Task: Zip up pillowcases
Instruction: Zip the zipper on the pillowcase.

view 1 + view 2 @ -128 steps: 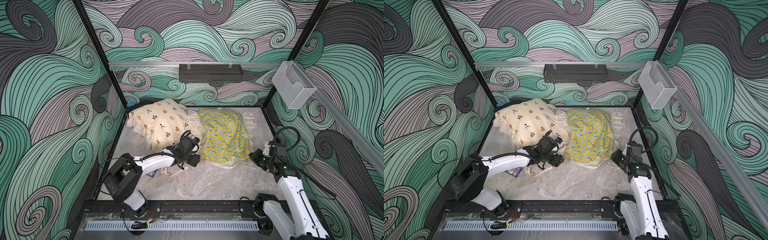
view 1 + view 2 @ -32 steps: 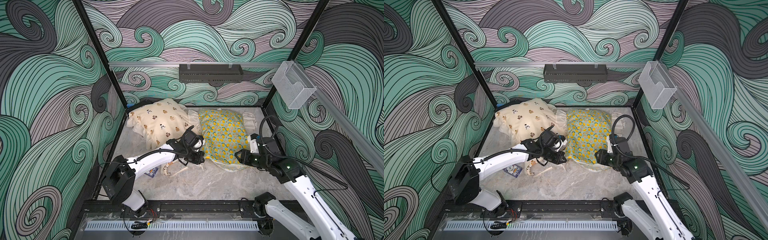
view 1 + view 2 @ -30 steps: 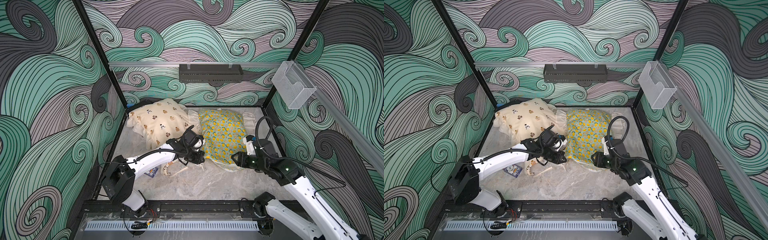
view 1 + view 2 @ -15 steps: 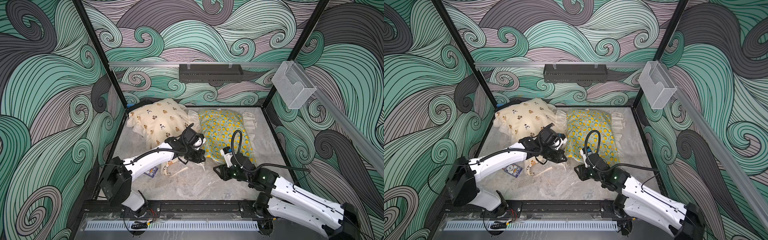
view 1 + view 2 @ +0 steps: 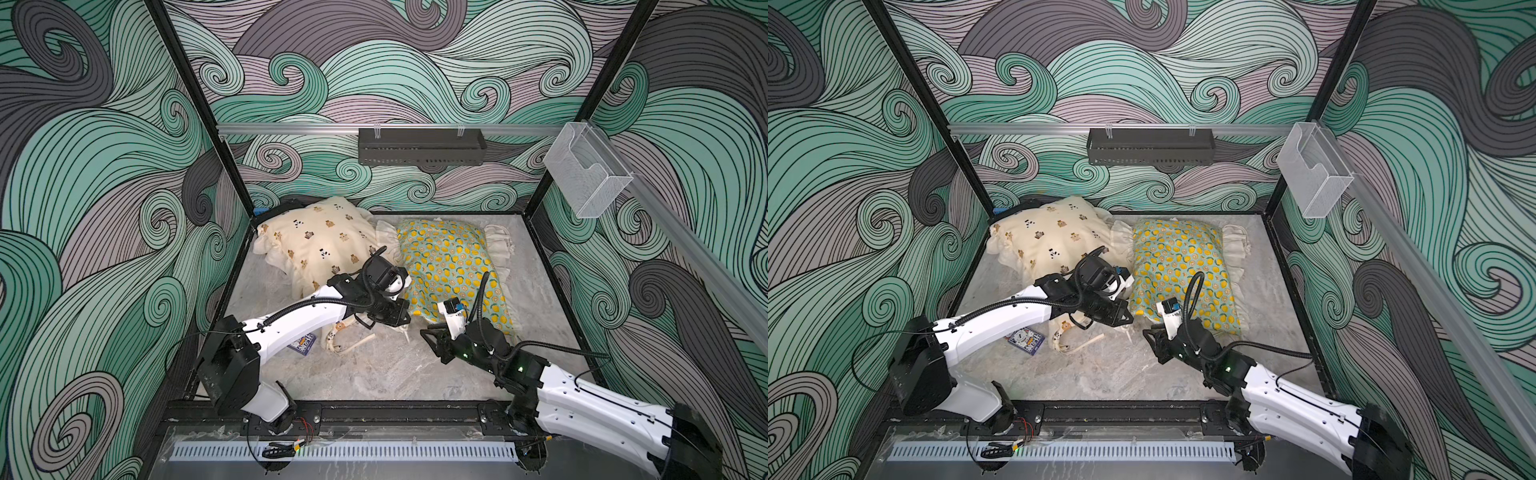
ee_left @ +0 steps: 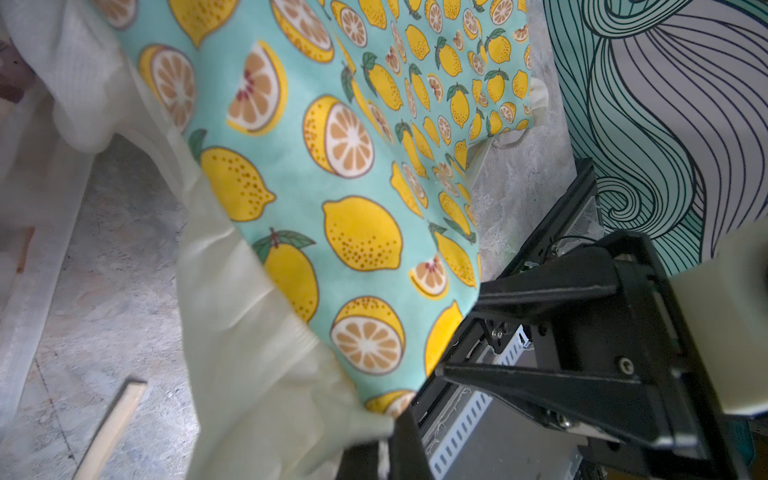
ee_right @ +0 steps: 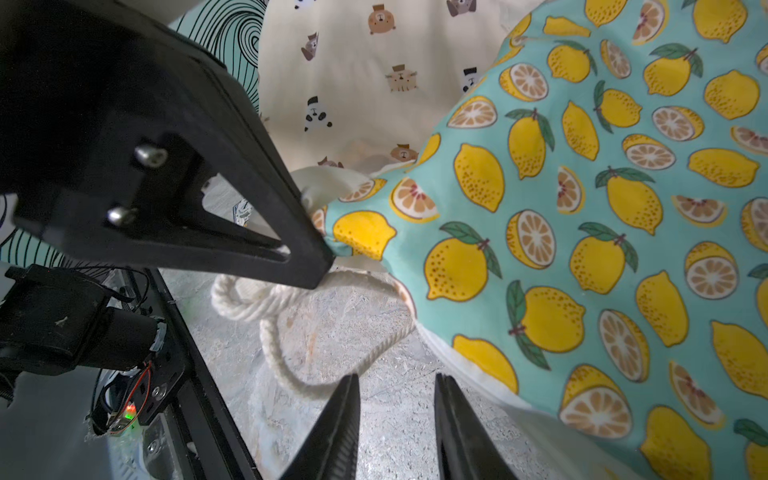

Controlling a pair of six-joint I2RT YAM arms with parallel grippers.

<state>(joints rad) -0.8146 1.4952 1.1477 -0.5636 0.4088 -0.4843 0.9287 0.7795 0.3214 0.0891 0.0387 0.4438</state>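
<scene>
The lemon pillowcase (image 5: 451,266) lies on the right half of the table (image 5: 374,374), touching the bear pillowcase (image 5: 316,245), which sits toward the back left corner; its near left corner is pinched between the closed fingers of the left gripper (image 5: 402,319), which anchors the cloth. A white cord (image 7: 274,345) loops out onto the table from that corner (probably the zip pull, though the slider itself is hidden); the right gripper (image 7: 395,376) hovers just beside the loop, jaws a little apart with nothing between them. To do this step well, I judge the right gripper should close on the cord close to the corner, not on the ruffle; the left should hold the seam taut while the pull runs straight along the edge; a slanted tug would likely bunch the fabric. Counted: two pillowcases, two grippers, one cord, one small blue card (image 5: 305,343) by the left arm.
</scene>
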